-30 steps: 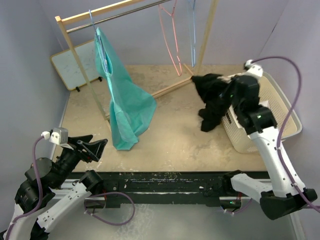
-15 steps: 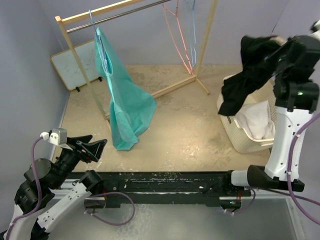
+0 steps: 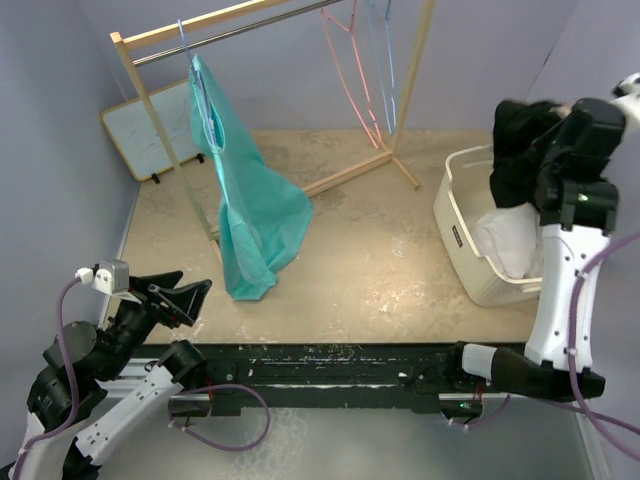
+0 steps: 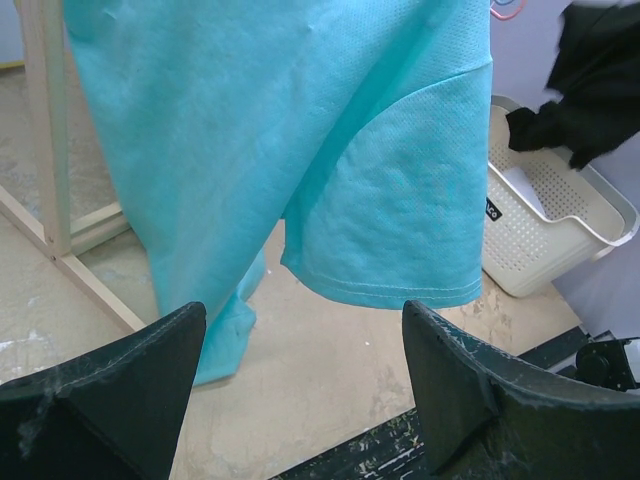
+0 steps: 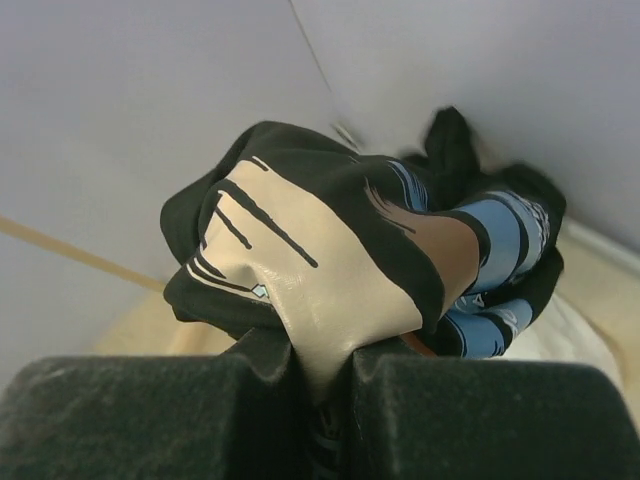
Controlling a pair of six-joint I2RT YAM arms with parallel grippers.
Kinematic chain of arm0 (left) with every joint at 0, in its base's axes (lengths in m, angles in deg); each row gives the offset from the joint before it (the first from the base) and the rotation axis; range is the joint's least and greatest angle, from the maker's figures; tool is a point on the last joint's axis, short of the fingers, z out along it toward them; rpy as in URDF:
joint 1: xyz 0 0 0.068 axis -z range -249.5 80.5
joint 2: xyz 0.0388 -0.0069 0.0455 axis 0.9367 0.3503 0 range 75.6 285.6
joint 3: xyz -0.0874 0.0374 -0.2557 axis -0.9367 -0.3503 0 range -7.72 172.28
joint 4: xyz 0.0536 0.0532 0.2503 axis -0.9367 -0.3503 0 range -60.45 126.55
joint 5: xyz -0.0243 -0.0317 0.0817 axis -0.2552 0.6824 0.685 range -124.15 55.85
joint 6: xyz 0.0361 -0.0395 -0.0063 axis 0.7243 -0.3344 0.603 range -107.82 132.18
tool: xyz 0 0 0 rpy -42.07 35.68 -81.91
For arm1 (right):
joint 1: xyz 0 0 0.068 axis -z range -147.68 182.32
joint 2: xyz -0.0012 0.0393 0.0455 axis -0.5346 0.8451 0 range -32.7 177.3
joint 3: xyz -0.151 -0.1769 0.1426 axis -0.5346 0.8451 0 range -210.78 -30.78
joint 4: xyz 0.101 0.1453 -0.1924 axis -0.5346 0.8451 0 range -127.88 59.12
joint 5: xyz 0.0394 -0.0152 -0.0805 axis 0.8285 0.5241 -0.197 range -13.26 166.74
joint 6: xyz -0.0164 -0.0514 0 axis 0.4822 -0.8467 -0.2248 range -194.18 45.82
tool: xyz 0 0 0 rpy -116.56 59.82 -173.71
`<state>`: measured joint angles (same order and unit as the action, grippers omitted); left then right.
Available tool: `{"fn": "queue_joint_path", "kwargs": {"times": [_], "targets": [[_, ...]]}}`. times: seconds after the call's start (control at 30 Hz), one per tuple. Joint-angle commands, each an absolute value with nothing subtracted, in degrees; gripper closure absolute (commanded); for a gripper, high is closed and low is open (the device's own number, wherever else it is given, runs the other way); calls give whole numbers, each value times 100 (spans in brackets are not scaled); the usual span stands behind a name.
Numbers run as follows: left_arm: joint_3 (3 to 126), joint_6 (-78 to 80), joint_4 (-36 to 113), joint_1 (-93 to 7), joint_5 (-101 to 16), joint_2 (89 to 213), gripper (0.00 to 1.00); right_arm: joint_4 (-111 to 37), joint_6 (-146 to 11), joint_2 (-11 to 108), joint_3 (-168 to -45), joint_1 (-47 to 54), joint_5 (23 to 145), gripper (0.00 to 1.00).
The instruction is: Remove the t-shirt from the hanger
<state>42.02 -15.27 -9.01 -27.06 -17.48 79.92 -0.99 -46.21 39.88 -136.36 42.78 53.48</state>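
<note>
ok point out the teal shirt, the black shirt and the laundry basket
teal shirt (image 3: 250, 205): top view, middle of the hanging cloth
black shirt (image 3: 512, 170): top view, bunched cloth above the basket
laundry basket (image 3: 468, 262): top view, its left side wall

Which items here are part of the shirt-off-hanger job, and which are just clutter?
Job: teal t-shirt, its blue hanger, wooden rack, black t-shirt clamped in the right gripper, basket.
Clutter: whiteboard, empty pink hanger, white cloth in basket.
</note>
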Motion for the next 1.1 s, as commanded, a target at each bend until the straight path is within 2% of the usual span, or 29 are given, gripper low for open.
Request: {"fn": "queue_joint_path", "kwargs": {"times": [0.0,0.17,0.2,0.3,0.4,0.43,0.47,0.6,0.63,0.67,0.73,0.77,0.8,0.83,0.87,0.97,1.07], "targets": [[4201,-1507,-758,-2720,-1806,7894,18,-959,-4266,3924,-12187,4519,5039,97],[4201,-1498,-757,-2716,-1824,7886,18,-1066,-3820,4305,-11702,4996,5697,94],[4202,-1506,-757,-2715,-1824,7871,18,-1056,-3786,4393,-11715,5023,5808,91],[4199,-1504,-757,-2710,-1816,7857,18,-884,-3812,4612,-11921,5041,6142,57],[4200,-1508,-766,-2714,-1803,7854,18,-727,-3790,4605,-12066,5042,6407,45],[4203,-1512,-766,-2720,-1803,7865,18,-756,-3800,4540,-12036,5038,6545,21],[4203,-1515,-764,-2719,-1805,7870,18,-778,-3793,4463,-12008,5042,6696,3],[4206,-1513,-765,-2722,-1802,7913,18,-745,-3918,4100,-11921,5035,7083,1],[4210,-1516,-766,-2720,-1798,7924,18,-802,-3982,3888,-11805,5025,7407,2],[4211,-1516,-766,-2722,-1798,7933,18,-995,-3990,3684,-11632,5022,7893,8],[4205,-1516,-771,-2718,-1798,7942,18,-1553,-3854,3198,-11195,4942,9033,28],[4207,-1516,-771,-2718,-1798,7960,18,-1958,-3741,2964,-10992,4817,9587,42],[4211,-1516,-775,-2715,-1791,7960,18,-2173,-3669,2777,-10926,4522,9827,62],[4212,-1516,-775,-2715,-1790,7971,18,-2309,-3686,2629,-10962,4075,9794,87],[4213,-1523,-779,-2718,-1782,7965,18,-2345,-3859,2536,-11060,3428,9593,100],[4215,-1531,-784,-2720,-1771,7958,18,-2338,-4280,2641,-11574,1321,9105,100],[4220,-1540,-792,-2717,-1747,7967,18,-1941,-4693,3366,-12493,-188,8978,100]]}}
